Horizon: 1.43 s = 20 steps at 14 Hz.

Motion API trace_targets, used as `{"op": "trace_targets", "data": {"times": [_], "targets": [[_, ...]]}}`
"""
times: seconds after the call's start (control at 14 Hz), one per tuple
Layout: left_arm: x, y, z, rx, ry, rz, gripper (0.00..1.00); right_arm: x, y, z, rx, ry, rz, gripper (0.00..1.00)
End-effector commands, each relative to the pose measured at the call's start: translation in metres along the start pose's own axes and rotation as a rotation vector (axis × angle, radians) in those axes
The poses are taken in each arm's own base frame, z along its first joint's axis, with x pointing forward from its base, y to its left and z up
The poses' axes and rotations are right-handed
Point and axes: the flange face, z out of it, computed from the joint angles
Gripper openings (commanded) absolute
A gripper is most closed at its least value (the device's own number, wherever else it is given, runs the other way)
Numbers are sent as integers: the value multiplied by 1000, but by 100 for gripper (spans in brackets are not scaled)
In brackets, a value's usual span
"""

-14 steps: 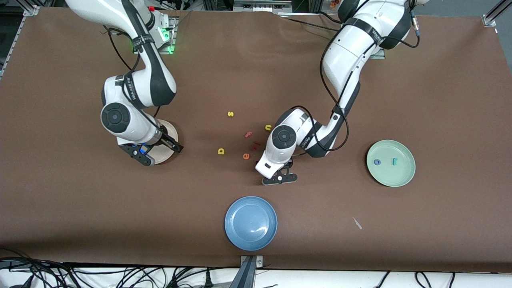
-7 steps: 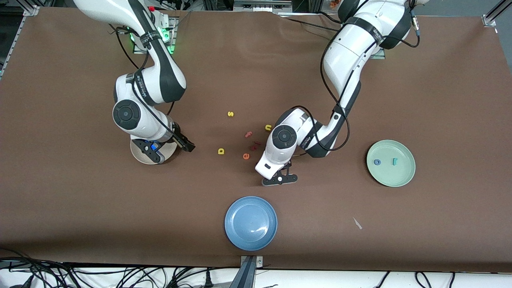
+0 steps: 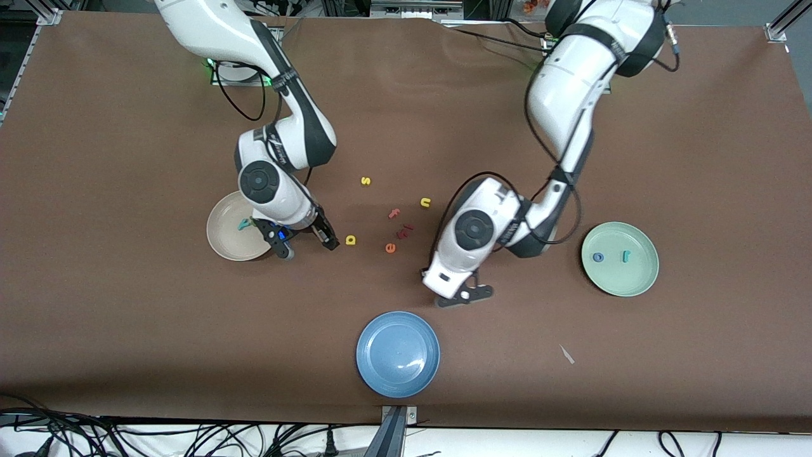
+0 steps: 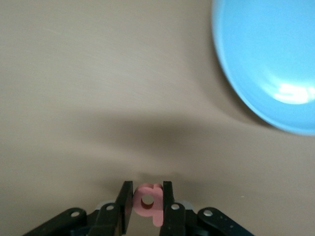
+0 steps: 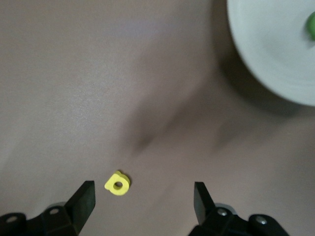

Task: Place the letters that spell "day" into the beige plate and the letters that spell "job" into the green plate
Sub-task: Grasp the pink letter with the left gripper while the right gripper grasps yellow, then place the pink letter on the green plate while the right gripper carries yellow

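We found the left claw [image 4: 147, 209] clamped on the small pinkish-red foam letter "b" [image 4: 149, 204], held above bare brown desk [image 3: 127, 127] with the round bright blue plate [image 3: 398, 353] at about seven o'clock from it in the front view; in the left wrist view the letter sat squarely between the two black fingers [image 4: 126, 201]. The right claw [image 5: 144, 201] hung low with its jaws standing wide apart, just beside the round cream-beige plate [image 3: 228, 238] on the side toward the desk's middle, and the tiny yellow foam letter "a" [image 3: 350, 240] lay on the desk at about three o'clock from that claw, close to one fingertip; the right wrist view showed the same letter lying between the spread fingers, nearer one of them. In the beige plate we could see the teal foam letter "y" [image 3: 243, 223] and the edge of a green foam piece [image 5: 310, 25] that we could not read as a letter. The round pale mint-green plate [image 3: 620, 258], toward the left arm's end of the desk, held the blue foam ring "o" [image 3: 597, 257] and the teal hook-shaped "j" [image 3: 625, 256], lying apart from each other. Loose in the middle of the desk lay a yellow "s" [image 3: 365, 181], a yellow "n" [image 3: 425, 202], a salmon "f" [image 3: 394, 213], a dark red piece [image 3: 405, 231] and an orange "e" [image 3: 390, 247].
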Motion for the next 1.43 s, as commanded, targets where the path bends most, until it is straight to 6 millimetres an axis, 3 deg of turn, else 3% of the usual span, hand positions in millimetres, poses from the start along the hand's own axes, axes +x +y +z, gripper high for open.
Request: {"op": "trace_targets", "data": {"times": [0.0,0.21,0.5,0.64,0.86,1.07,1.14,1.29,1.36], "targets": [[35,-76,-77,29,-138,-25,14,-13,-8,23,33,18,24,80],[59,-168,-84,100,-302,13,16,-25,-11,38,46,30,37,77],[82,-311,-80,117,-391,71,22,-38,-12,55,61,45,33,75],[89,-364,-70,137,-411,112,22,-38,-13,56,67,47,35,73],[91,-395,-25,144,-334,110,25,-37,-14,59,87,56,33,69],[90,-409,-9,145,-318,99,31,-36,-13,63,84,58,34,60],[90,-409,-6,144,-322,99,46,-36,-13,63,84,58,34,48],[92,-407,-14,142,-309,97,89,-38,-14,63,83,60,16,17],[95,-407,-26,141,-292,95,100,-38,-14,61,85,61,8,13]]}}
